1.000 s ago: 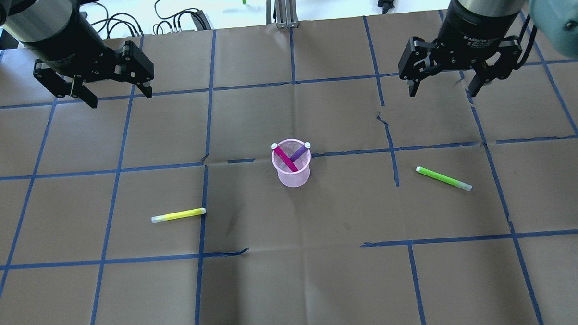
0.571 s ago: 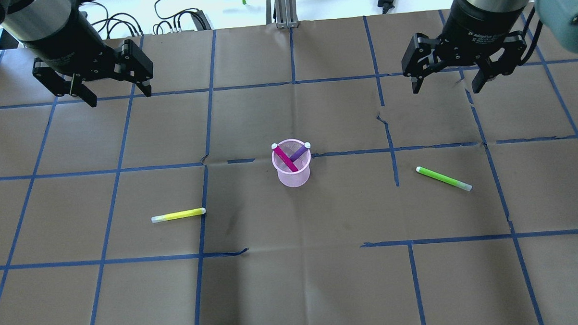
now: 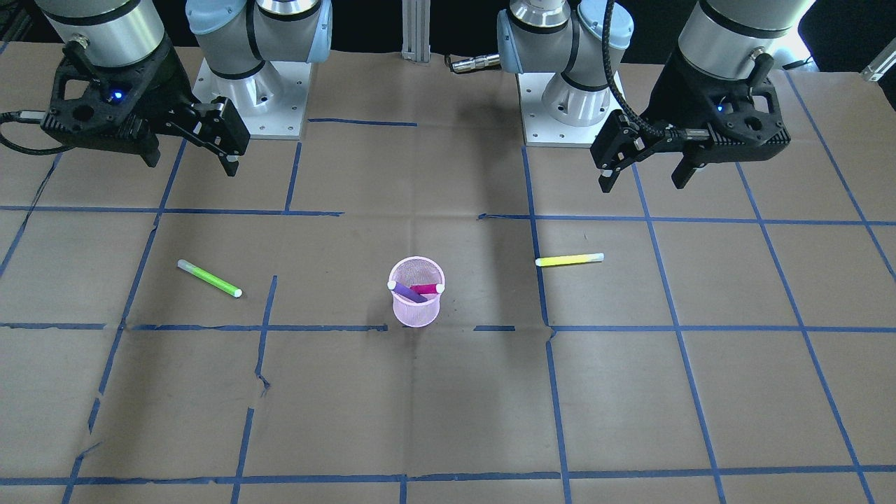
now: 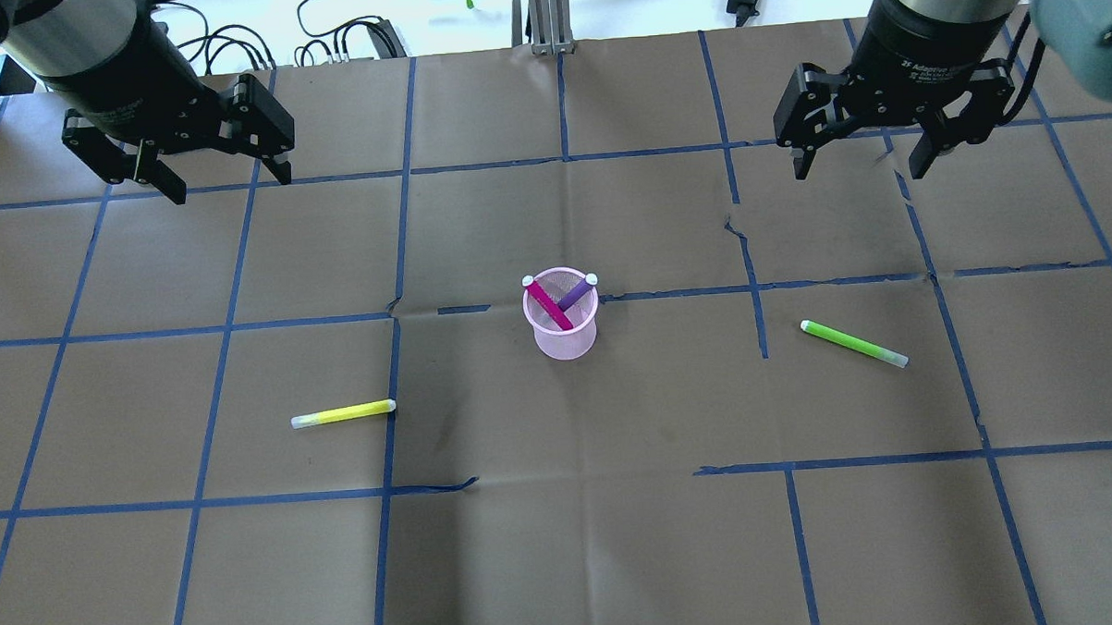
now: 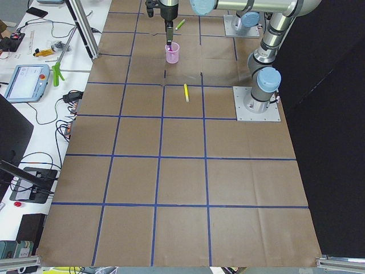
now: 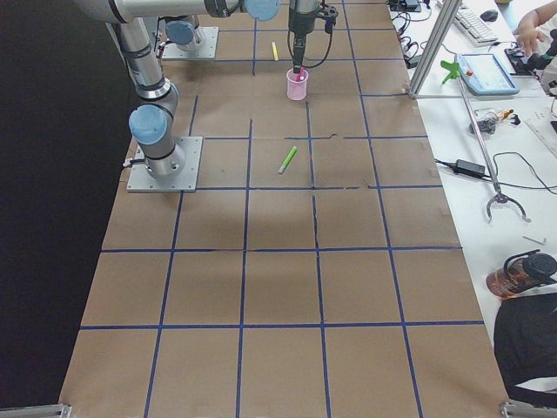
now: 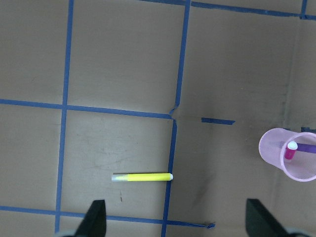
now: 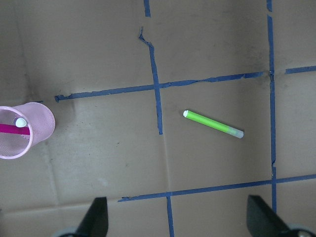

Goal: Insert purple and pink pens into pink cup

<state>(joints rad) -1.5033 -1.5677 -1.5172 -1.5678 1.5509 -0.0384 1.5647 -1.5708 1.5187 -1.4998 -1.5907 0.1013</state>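
Now the purple pen [image 4: 575,294] and pink pen [image 4: 548,304] are leaning crossed inside the pink cup [image 4: 565,335] — the left gripper [image 4: 230,183] and right gripper [image 4: 856,169] are hovering spread wide, empty.

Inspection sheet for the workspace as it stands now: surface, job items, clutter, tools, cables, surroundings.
Surface: brown paper with blue tape grid, torn in spots.
Job's things: pink pen and purple pen both lean inside pink cup.
Clutter: yellow pen and green pen lie flat on the paper, apart from cup.
Tools: left tool and right tool open, empty, away from cup.
Cables: cables beyond the table's edge.
Surroundings: teach pendant, bottle on side benches.
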